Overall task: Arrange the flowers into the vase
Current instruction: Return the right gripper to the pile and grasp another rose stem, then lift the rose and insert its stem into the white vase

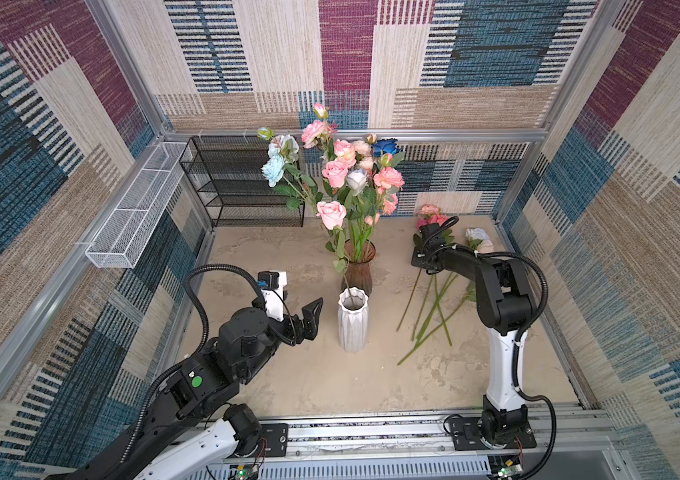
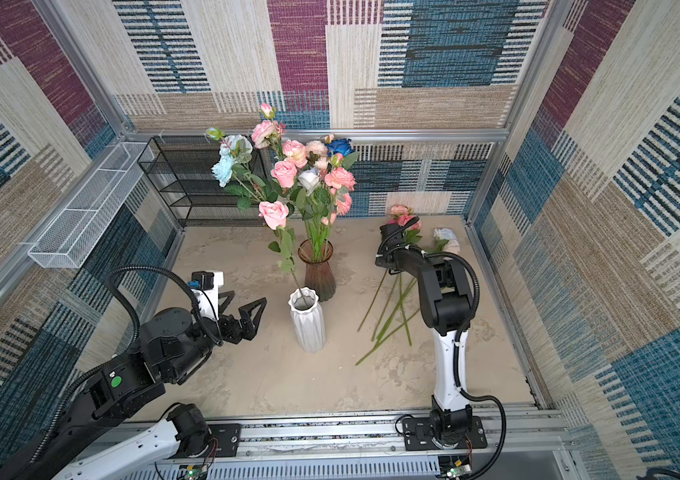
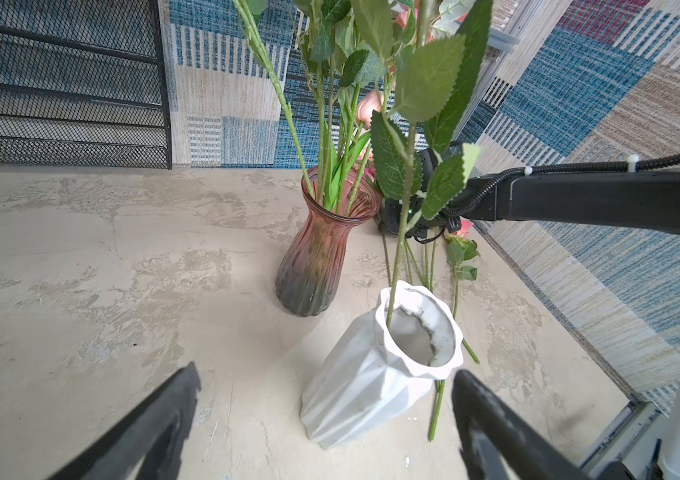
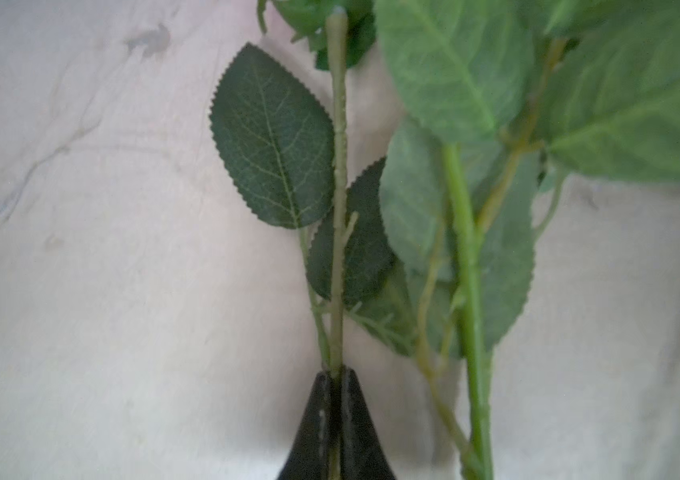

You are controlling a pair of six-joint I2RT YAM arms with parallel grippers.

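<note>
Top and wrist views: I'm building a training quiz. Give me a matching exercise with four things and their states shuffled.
Things:
1. white vase
2. glass vase
3. left hand
4. right hand

States:
A. shut on a stem
B. holds a full bunch
C. open, empty
D. holds one pink rose

Pairs: 1-D, 2-B, 3-C, 4-A

Tabletop [image 1: 288,374] — beige, mottled like troweled plaster. Near the middle stands a tinted glass vase [image 1: 358,274], upright. Just in front of it is a white faceted vase [image 1: 352,320], also upright and not touching it. Back left corner: black mesh rack [image 1: 242,183]. Right of the vases: loose flowers [image 1: 442,309] lying flat — blooms toward the back, stem ends fanned frontward, some crossing.
</note>
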